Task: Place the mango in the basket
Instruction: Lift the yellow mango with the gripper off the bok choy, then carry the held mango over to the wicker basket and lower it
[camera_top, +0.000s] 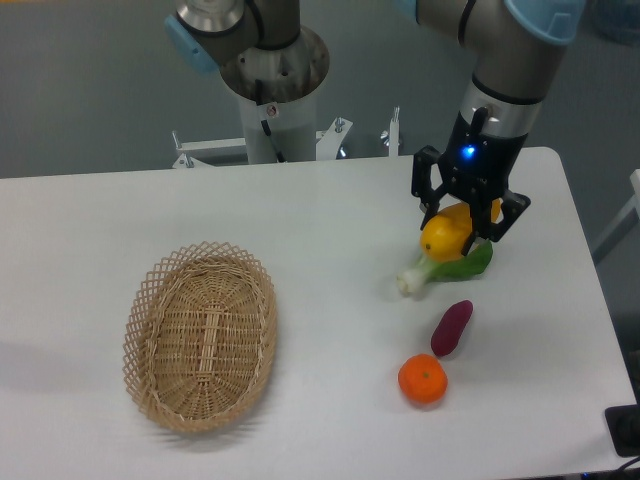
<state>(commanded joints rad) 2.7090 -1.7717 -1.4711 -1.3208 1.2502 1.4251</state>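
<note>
The yellow-orange mango (444, 237) is at the right of the table, between the two fingers of my gripper (460, 228). The fingers stand on either side of it and press on it, so the gripper is shut on the mango. The mango's lower end hangs high above the table. The upper end of the mango is hidden behind the gripper body. The oval wicker basket (150, 300) stands empty at the left front of the table, far to the left of the gripper.
A green leafy vegetable with a white stalk (445, 268) lies far below the mango. A purple sweet potato (452, 327) and a round orange tangerine (422, 379) lie in front of it. The robot's base (272, 90) stands at the back.
</note>
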